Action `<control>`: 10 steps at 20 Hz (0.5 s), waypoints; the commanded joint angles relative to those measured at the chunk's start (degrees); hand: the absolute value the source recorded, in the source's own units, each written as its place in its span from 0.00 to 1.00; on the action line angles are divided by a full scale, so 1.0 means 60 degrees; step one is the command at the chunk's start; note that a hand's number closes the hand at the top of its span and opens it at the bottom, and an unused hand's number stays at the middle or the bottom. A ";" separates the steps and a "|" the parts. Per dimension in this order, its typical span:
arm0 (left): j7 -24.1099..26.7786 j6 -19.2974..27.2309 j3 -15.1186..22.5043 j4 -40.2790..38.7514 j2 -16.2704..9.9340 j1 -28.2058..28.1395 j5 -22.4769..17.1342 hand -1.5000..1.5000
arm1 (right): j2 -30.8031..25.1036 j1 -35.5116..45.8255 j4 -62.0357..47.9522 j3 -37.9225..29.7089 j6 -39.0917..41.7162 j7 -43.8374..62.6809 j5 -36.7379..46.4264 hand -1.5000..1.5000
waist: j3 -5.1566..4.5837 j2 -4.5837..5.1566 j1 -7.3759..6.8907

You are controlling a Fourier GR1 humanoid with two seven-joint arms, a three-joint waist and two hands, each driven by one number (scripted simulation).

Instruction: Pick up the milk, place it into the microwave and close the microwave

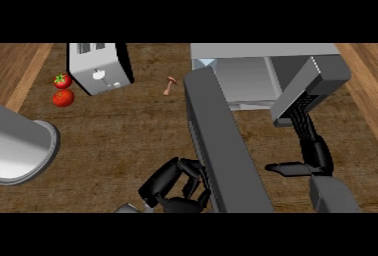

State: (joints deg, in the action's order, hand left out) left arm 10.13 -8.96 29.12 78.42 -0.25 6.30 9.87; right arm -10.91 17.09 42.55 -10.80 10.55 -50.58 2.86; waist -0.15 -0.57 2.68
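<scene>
Two hands show, and neither is seen whole. Right hand (pixel 308 150) comes up from the lower edge with its fingers straight and close together, the thumb stuck out to the side well below them. The fingertips (pixel 298 116) touch the near end of the microwave's control panel just beyond them. It bears a dark keypad. The panel is the front right part of the microwave (pixel 244 80), beside the open mouth.

Left hand (pixel 177 185) is low down, its fingers curled. They meet the left edge of the microwave door (pixel 221 145), which stands open and runs as a long dark slab between the two hands. Whether the fingers hook that edge or only rest beside it is hidden by the door, and the hand's wrist is cut off at the bottom.

Far ahead of the left hand stands a toaster (pixel 100 70), with two red fruits (pixel 63 90) to its left and a small pinkish scrap (pixel 170 86) too tiny to name. Left of that hand, a grey round vessel (pixel 26 150) is cut by the frame
</scene>
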 commanded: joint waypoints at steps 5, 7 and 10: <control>0.0119 0.1382 0.2486 -0.1692 0.0039 0.1139 -0.0538 1.00 | -0.0462 -0.2170 0.3999 -0.0001 0.0636 0.1730 -0.0873 0.00 | -0.0010 0.0029 0.0118; 0.0210 0.2280 0.3269 -0.2373 0.0039 0.1969 -0.1255 1.00 | -0.0430 -0.2407 0.4492 0.0055 0.0771 0.1805 -0.0987 0.00 | -0.0007 0.0084 0.0160; 0.0378 0.3848 0.4120 -0.2460 0.0038 0.2104 -0.1865 1.00 | -0.0854 -0.3077 0.5485 -0.0221 0.1670 0.2161 -0.1772 0.00 | -0.0009 0.0094 0.0263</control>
State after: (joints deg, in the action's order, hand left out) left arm 11.36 5.62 45.69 67.13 -0.38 16.54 2.19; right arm -13.85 2.65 68.52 -10.96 16.48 -40.49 -3.97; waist -0.21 -0.26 3.81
